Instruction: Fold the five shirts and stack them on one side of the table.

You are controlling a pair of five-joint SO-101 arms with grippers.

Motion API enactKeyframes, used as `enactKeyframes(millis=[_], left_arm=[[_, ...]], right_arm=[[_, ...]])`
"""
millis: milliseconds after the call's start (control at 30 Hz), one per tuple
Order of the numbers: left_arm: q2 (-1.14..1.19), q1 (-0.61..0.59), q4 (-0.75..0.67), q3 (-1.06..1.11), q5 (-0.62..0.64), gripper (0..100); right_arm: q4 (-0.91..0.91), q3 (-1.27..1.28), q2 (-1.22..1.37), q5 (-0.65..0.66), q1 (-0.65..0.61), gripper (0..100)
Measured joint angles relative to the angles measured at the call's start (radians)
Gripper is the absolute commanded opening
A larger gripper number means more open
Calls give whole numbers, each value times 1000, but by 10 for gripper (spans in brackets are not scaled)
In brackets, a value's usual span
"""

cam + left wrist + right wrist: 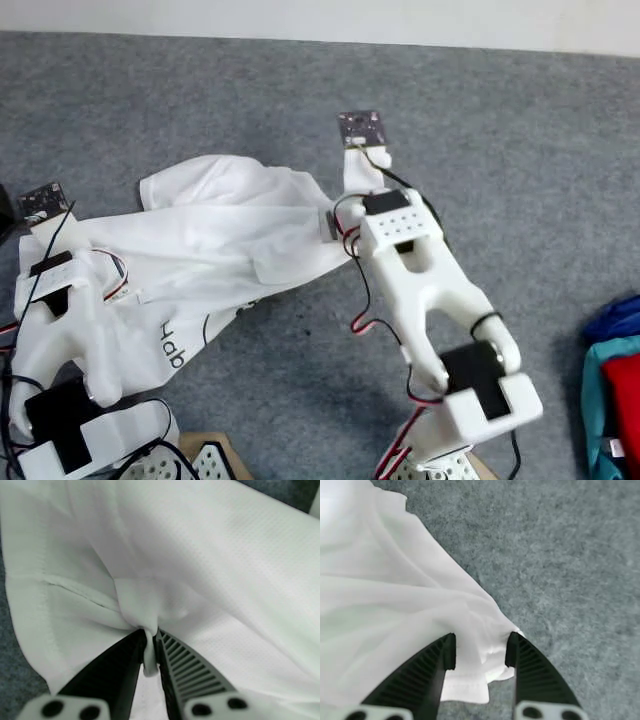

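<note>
Currently the white shirt lies spread but rumpled on the grey table, between the two arms. The left gripper is clenched on a thin pinch of shirt fabric. The right gripper straddles a hem corner at the shirt's opposite edge, its jaws apart with cloth bunched between them and apparently not clamped.

Step looks like grabbing two points to spread or fold the shirt. To do it well, the right jaws should close fully on the hem before any lift. Both arms should then pull evenly so the cloth goes taut without slipping out of the left pinch. Keep the hold near the edge; grabbing extra layers would spoil the fold.

No bin or box. A pile of blue, teal and red shirts sits at the table's right edge, well apart from the white one.
</note>
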Motion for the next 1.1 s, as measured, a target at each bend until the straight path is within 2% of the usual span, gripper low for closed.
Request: enactKeyframes(millis=[200, 433, 667, 1100], left_arm=[[0, 2, 0, 0, 0, 13], [0, 2, 0, 0, 0, 13], [0, 2, 0, 0, 0, 13], [0, 2, 0, 0, 0, 13]], right_arm=[[2, -12, 25, 0, -3, 170], [87, -23, 23, 0, -6, 170], [155, -8, -71, -6, -35, 170], [52, 126, -83, -9, -41, 169]])
